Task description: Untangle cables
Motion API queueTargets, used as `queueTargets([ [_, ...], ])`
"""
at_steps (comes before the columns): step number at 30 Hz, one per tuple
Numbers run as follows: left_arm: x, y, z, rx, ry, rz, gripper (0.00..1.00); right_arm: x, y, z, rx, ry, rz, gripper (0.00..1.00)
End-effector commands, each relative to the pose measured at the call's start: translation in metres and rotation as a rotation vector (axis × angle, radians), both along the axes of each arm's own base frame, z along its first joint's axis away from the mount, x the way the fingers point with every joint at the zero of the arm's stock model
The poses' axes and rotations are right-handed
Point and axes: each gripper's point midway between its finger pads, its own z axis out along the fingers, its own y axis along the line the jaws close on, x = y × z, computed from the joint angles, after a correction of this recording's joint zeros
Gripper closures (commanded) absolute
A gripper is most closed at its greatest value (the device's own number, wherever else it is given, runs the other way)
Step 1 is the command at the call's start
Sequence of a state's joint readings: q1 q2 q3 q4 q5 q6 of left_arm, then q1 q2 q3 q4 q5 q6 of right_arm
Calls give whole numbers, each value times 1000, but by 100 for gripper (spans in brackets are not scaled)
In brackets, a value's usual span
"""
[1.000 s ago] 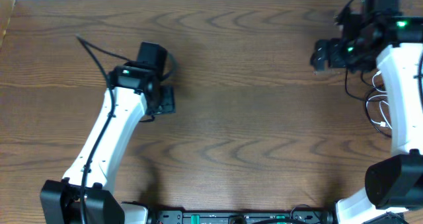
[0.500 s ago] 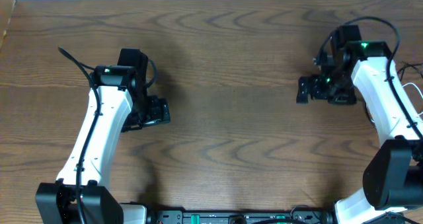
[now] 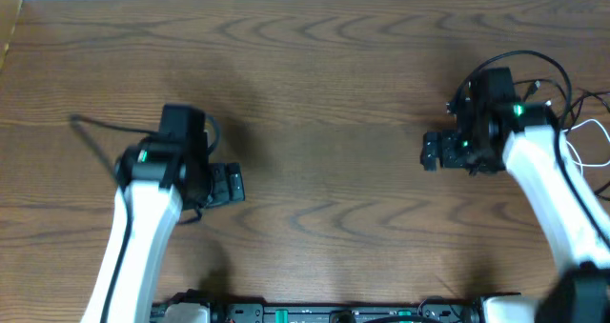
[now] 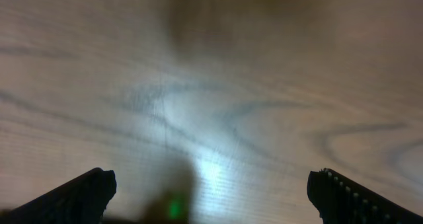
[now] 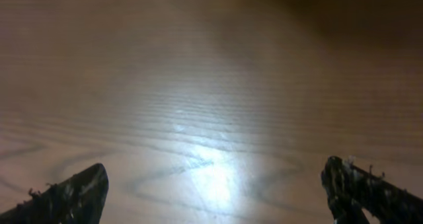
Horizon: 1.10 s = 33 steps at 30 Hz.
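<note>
Left gripper (image 3: 233,183) and right gripper (image 3: 431,151) both gape empty; the white cable (image 3: 589,125) at the right edge of the table (image 3: 324,75) could snag on the arm beside it.

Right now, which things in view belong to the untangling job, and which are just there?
Job:
- white cable, at the far right edge
- thin black cables beside it

Not the job:
- black wire loop, the right arm's own
- wooden table
- thin black strand by the left arm: cannot tell whether it is a cable or arm wiring
</note>
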<state>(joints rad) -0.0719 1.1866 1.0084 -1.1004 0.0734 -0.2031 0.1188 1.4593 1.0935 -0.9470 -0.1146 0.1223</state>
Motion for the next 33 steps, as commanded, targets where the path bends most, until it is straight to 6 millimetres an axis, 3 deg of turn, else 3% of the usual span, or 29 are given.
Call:
queueTargets([
  [1,-7,1,13,0,-125,-33,2,-8,7,15,-6,-127,12,1],
  [7,-15,2,44,-12,-407,-39,2,-20,2,46,-23,-394,-60,1],
  [13,-23,2,65,-18,-530,-38,2,-31,-15,60,-63,-491,-120,1],
  [33,-24,2,66,-18,-531,-39,1,-37,-16,46,-83,-423,-113,1],
])
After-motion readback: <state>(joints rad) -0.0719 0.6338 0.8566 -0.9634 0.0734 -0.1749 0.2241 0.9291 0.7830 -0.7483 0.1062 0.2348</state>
